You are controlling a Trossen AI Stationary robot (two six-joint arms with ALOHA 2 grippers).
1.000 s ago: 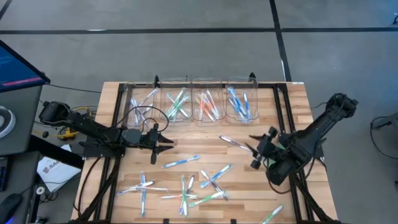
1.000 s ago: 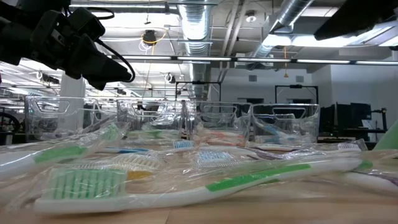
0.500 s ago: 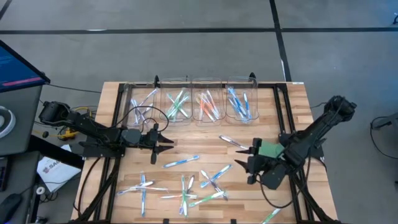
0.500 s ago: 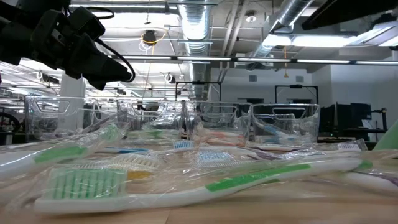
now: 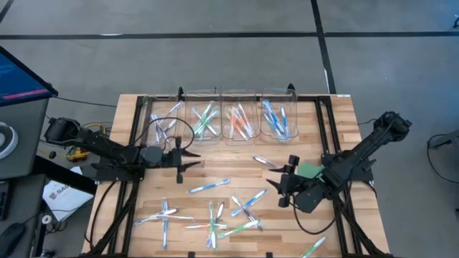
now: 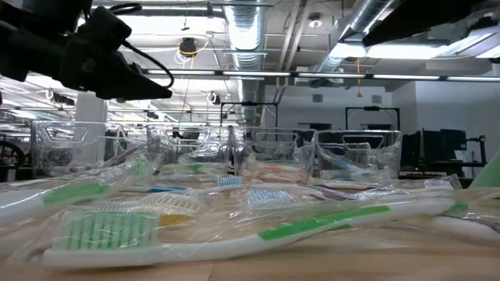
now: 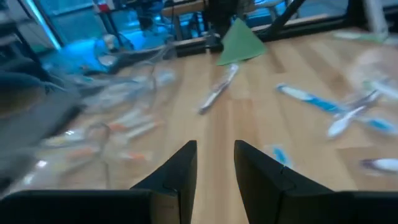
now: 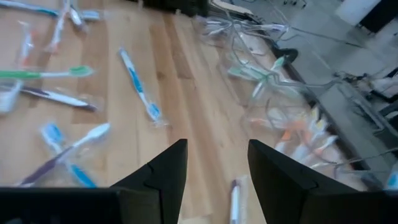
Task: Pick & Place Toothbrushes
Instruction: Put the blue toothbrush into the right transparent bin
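Toothbrushes (image 5: 215,222) are being shown scattered across the near half of the wooden table (image 5: 337,129), while others are being kept in four clear bins (image 5: 215,118) along its far edge. The left gripper (image 5: 188,160) is being held above the boards just in front of the bins, fingers (image 7: 180,171) parted a little and nothing gripped. The right gripper (image 5: 276,188) is being held beside a purple toothbrush (image 5: 267,164), its fingers (image 8: 165,171) apart and empty.
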